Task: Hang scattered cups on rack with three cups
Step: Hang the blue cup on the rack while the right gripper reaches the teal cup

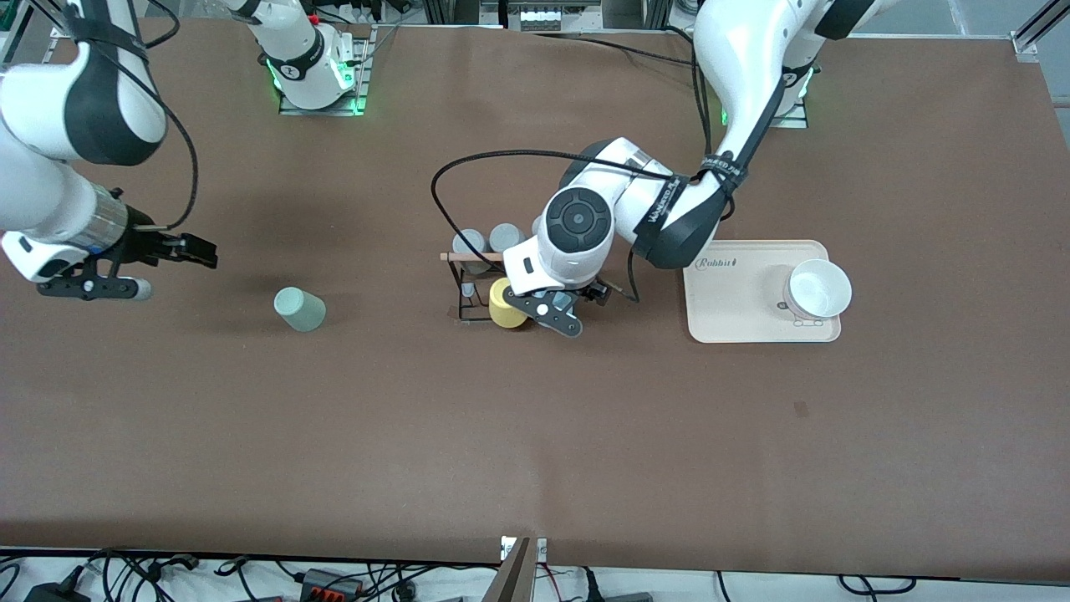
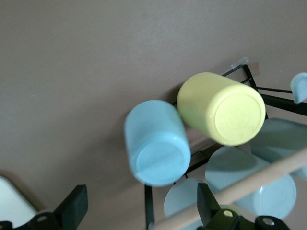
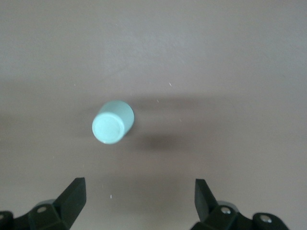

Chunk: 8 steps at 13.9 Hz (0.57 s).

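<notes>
The black wire rack (image 1: 462,288) with its wooden rod stands mid-table. Two grey cups (image 1: 486,240) and a yellow cup (image 1: 504,304) show on it. My left gripper (image 1: 567,308) hovers over the rack end nearest the tray and hides the light blue cup there. In the left wrist view the light blue cup (image 2: 156,143) sits on the rack (image 2: 149,207) beside the yellow cup (image 2: 220,108), clear of my open left gripper (image 2: 139,206). The sage-green cup (image 1: 299,308) lies on the table toward the right arm's end. My right gripper (image 1: 171,269) is open above the table near the sage-green cup (image 3: 112,123), and in its own view the right gripper (image 3: 139,201) is empty.
A beige tray (image 1: 727,313) toward the left arm's end holds a white bowl (image 1: 817,288). A black cable (image 1: 468,163) loops from the left arm above the rack. One more grey cup is on the rack.
</notes>
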### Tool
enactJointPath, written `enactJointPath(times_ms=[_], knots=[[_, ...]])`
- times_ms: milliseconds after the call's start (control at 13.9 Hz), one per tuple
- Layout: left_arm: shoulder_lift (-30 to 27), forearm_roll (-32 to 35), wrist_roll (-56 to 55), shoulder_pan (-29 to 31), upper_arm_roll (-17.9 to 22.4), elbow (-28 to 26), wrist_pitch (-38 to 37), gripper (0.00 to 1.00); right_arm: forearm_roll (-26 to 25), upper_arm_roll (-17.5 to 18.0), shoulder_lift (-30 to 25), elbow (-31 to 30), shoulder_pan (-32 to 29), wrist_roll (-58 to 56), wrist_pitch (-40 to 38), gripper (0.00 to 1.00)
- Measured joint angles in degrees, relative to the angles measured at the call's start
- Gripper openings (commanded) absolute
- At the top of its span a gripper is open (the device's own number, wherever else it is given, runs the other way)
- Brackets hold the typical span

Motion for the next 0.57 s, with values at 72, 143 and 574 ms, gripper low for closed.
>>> enactJointPath(times_ms=[72, 143, 574], knots=[[-1.03, 0.0, 0.0, 0.51, 0.07, 0.17, -1.49, 1.0, 0.0, 0.05, 0.03, -2.29, 0.61, 0.0, 3.73, 1.0], [-2.18, 0.04, -0.05, 1.08, 0.44, 0.31, -2.96, 1.0, 0.0, 0.1, 0.08, -4.49, 1.22, 0.0, 7.3, 1.0], [-9.05, 0.31, -0.06, 12.07, 4.31, 0.47, -6.48, 1.0, 0.0, 0.26, 4.01, -10.46, 2.88, -7.62, 21.19, 1.0]])
